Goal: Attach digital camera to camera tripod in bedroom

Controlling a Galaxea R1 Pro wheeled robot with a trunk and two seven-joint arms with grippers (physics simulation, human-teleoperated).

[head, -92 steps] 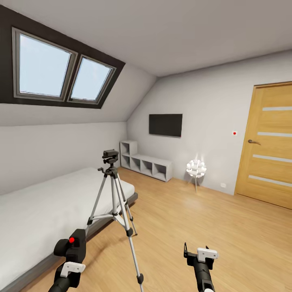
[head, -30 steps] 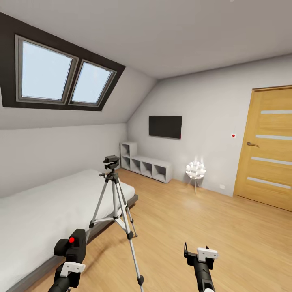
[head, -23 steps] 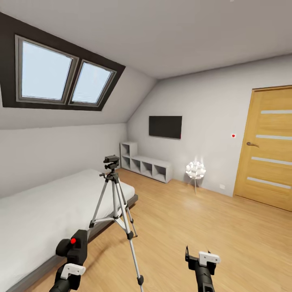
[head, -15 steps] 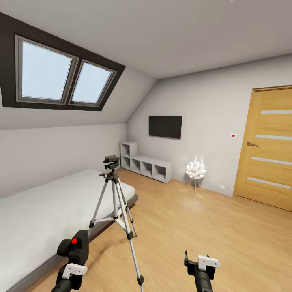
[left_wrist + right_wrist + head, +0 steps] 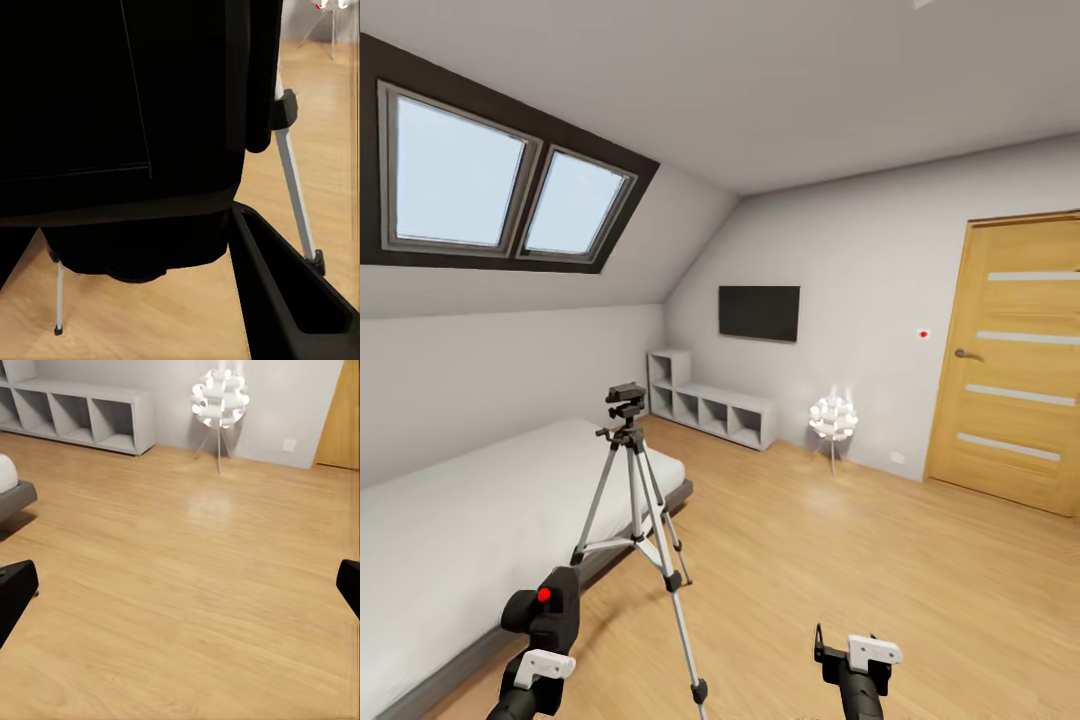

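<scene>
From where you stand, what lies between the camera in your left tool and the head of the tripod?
Nothing: in the head view, bed and floor show behind the gap from the digital camera in the left tool to the camera tripod head.

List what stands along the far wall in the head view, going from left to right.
Grey cubby shelf → black wall screen → white globe floor lamp → small red wall dot → wooden door.
</scene>
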